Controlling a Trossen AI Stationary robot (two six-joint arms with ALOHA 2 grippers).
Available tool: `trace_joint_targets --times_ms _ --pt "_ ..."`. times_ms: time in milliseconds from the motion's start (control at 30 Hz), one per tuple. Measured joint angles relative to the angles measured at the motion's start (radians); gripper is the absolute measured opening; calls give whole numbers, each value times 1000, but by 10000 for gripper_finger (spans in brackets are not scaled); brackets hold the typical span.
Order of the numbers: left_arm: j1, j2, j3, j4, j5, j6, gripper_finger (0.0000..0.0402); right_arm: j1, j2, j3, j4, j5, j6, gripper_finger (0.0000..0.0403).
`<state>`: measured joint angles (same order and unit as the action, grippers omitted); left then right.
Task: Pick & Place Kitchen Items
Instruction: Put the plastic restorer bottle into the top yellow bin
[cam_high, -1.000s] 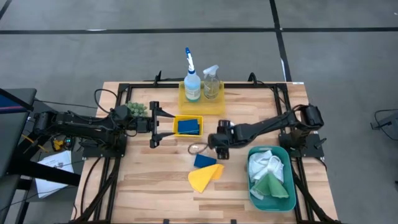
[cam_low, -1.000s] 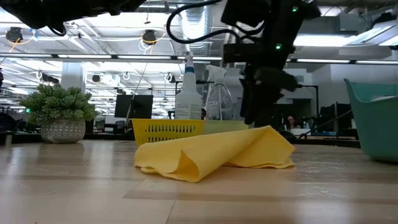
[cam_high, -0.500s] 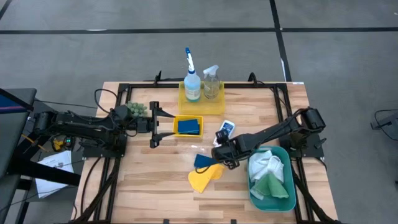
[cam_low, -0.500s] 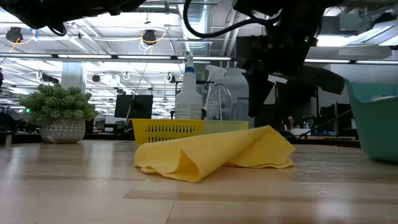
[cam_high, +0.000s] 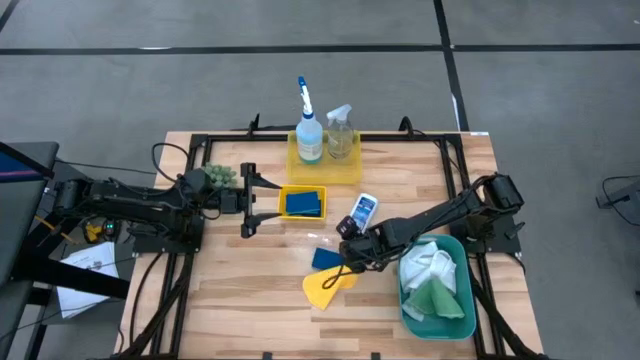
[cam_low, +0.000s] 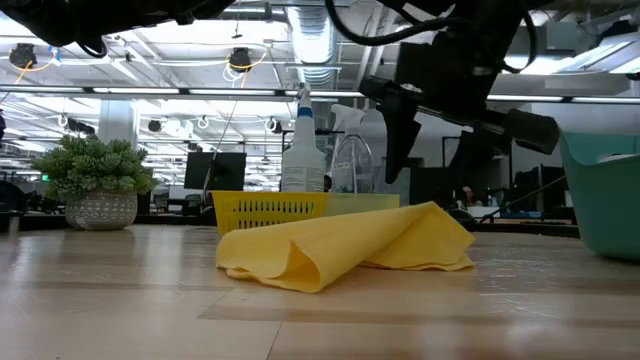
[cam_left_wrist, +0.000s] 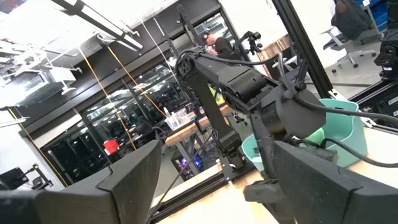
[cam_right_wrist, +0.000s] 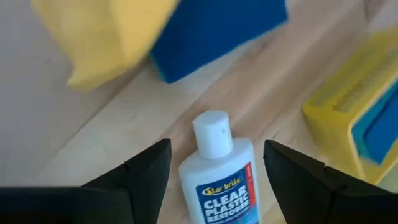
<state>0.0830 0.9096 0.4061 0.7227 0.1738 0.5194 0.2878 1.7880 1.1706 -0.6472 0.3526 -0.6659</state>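
Wooden desk (cam_high: 250, 290) under me, my right gripper (cam_high: 348, 250) spread above the blue sponge (cam_high: 326, 257) and yellow cloth (cam_high: 322, 288) mid-desk, small white bottle (cam_high: 363, 211) lying free just behind, my left gripper (cam_high: 247, 200) spread, waiting near the left edge.

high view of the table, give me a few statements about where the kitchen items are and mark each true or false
1. The two spray bottles stand in the yellow tray at the far edge. True.
2. The small white bottle stands upright in the teal bin. False: it lies on the table, outside the teal bin.
3. The right tool is open and holds nothing. True.
4. The yellow cloth lies in the small yellow tray. False: it lies on the table beside a blue sponge; the small yellow tray holds another sponge.
5. White and green cloths are in the teal bin. True.
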Motion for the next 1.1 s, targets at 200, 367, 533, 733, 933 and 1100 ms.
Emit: trace_joint_targets --times_ms 200,367,533,733,933,1100 --pt "0 0 0 0 0 0 298 0 0 0 21 -5 -150 248" --pt "0 0 0 0 0 0 298 -2 0 0 75 -12 -149 248" --pt "0 0 0 0 0 0 298 -11 0 -7 90 -16 -146 248" --pt "0 0 0 0 0 0 298 -36 1 -40 110 -43 -146 248" --pt "0 0 0 0 0 0 298 -65 1 -48 111 -97 -147 248" --pt "0 0 0 0 0 0 298 -86 1 -48 110 -146 -155 248"
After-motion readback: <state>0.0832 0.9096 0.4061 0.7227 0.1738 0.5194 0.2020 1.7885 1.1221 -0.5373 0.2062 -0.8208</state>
